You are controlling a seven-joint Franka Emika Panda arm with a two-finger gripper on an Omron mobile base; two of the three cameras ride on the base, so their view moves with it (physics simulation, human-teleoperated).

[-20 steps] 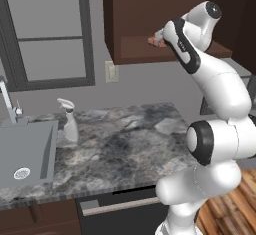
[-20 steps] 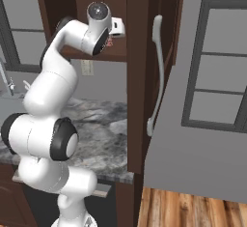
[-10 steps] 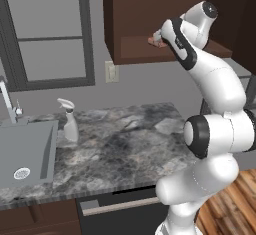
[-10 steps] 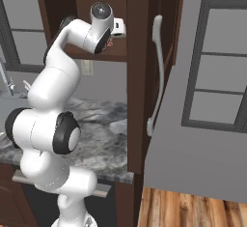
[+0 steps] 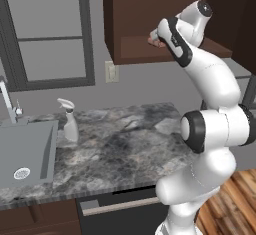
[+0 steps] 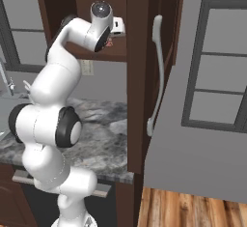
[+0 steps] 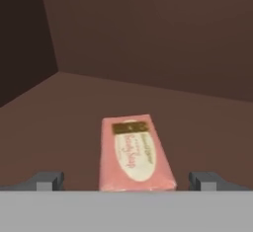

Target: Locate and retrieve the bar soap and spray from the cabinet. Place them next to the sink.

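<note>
The bar soap [image 7: 134, 153] is a flat pink block with a label, lying on the shelf floor of the dark brown cabinet [image 5: 135, 14]. My gripper [image 7: 127, 181] is open, with one fingertip wide of each side of the soap's near end and neither touching it. In the left base view my hand reaches into the cabinet, and a bit of the soap [image 5: 152, 40] shows at the shelf edge. The pale spray [image 5: 68, 123] stands upright on the counter, just right of the sink [image 5: 42, 151].
The cabinet's open door [image 6: 144, 76] with its long pale handle [image 6: 155, 76] stands to the right of my arm. A marbled grey counter [image 5: 125, 144] runs under the cabinet. A thin faucet [image 5: 7, 99] rises behind the sink, and a window [image 5: 47, 34] is behind it.
My arm has shifted a little, its upper joint rising, while the hand stays at the cabinet shelf. The jaws remain open, and the spray has not moved.
</note>
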